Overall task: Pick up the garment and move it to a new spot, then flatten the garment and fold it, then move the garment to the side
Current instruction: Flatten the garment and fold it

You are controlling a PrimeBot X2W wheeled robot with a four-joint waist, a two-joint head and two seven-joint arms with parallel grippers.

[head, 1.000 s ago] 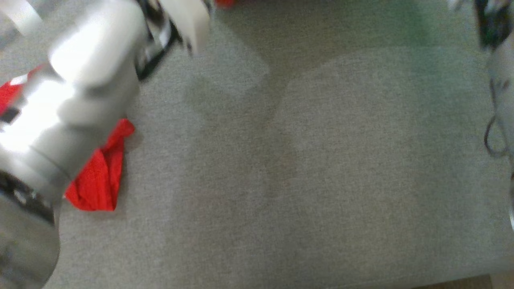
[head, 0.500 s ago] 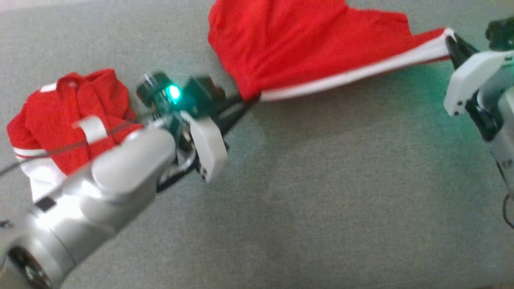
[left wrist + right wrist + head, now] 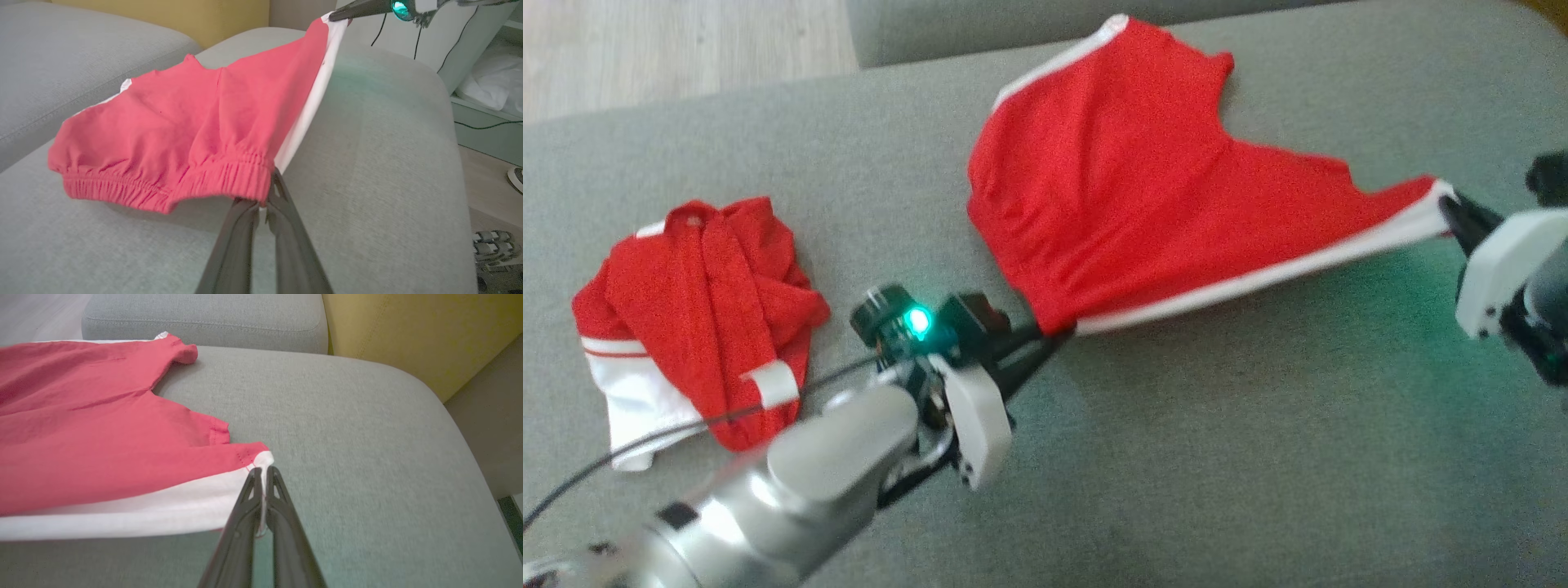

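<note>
Grey fabric covers the broad sofa cushion (image 3: pixel 1225 457). Across the cushion's far middle the red garment (image 3: pixel 1127 188), shorts with white side stripes, is stretched taut, its near edge lifted. A second red-and-white garment (image 3: pixel 694 310) lies bunched at the cushion's left end. The left gripper (image 3: pixel 1055 335) pinches the elastic waistband corner. Toward the cushion's right end, the right gripper (image 3: pixel 1448 206) is clamped on the striped hem.

left gripper (image 3: pixel 1055 335) and right gripper (image 3: pixel 1448 207) pinched closed (spread wide apart).
</note>
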